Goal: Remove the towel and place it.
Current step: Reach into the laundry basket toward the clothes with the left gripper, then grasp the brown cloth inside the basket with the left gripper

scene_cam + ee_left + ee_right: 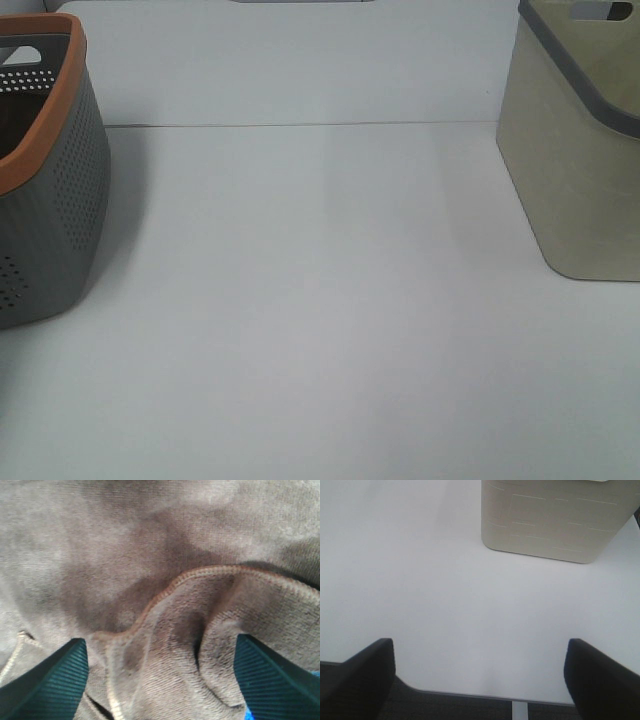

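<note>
Item 1. Left gripper [161,642]: nearest the lens in the left wrist view. Its ribbed teal fingers [55,680] show at the lower left and lower right of the frame. They stand apart with a raised fold of cloth between them. It cannot be told whether they press on that fold.

Item 2. Table [320,330]: white and flat, filling most of the high view.

Item 3. Grey basket [60,200]: perforated wall, orange rim, at the left edge of the high view, standing on the table.

Item 4. Beige basket [570,180]: smooth wall, grey rim, at the upper right of the high view. It also shows at the upper right of the right wrist view.

Item 5. Towel [125,555]: dark brown plush, rumpled, filling the left wrist view directly under the left gripper. A stitched hem curves across mid-frame. Its place relative to the baskets cannot be told.

Item 6. Right gripper [480,642]: black fingers at the lower corners of the right wrist view, wide apart, holding nothing. It hangs over the table's near edge.

Item 7. Blue patch [316,674]: a sliver at the right edge, beside the towel.
</note>
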